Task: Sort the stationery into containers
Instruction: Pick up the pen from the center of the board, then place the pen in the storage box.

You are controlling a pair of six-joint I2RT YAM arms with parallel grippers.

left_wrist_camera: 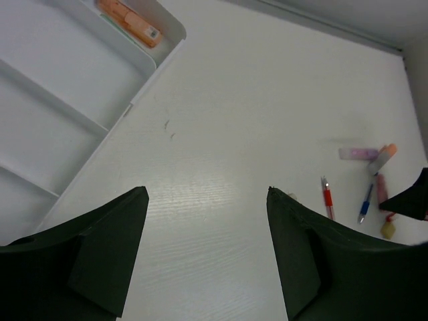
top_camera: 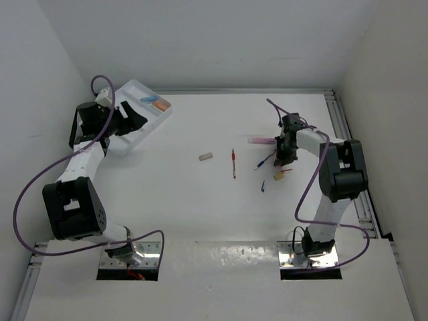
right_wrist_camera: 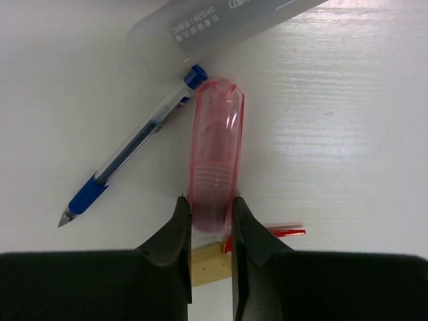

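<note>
My right gripper (right_wrist_camera: 210, 200) is shut on the rear end of a translucent pink marker (right_wrist_camera: 215, 154) that lies on the table, one finger on each side. A blue pen (right_wrist_camera: 130, 157) lies to its left, a grey marker (right_wrist_camera: 227, 20) ahead, and a beige eraser (right_wrist_camera: 207, 264) under the jaws. My left gripper (left_wrist_camera: 207, 194) hangs open and holds nothing, over the table beside the white divided tray (left_wrist_camera: 67, 80). An orange marker (left_wrist_camera: 130, 19) lies in the tray's far compartment. In the top view a red pen (top_camera: 233, 162) and a beige eraser (top_camera: 206, 156) lie mid-table.
Another pink marker (top_camera: 259, 140) and a small blue piece (top_camera: 263, 186) lie near the right gripper (top_camera: 284, 148). A thin red strip (right_wrist_camera: 284, 232) lies right of the jaws. White walls close in the table at the back and sides.
</note>
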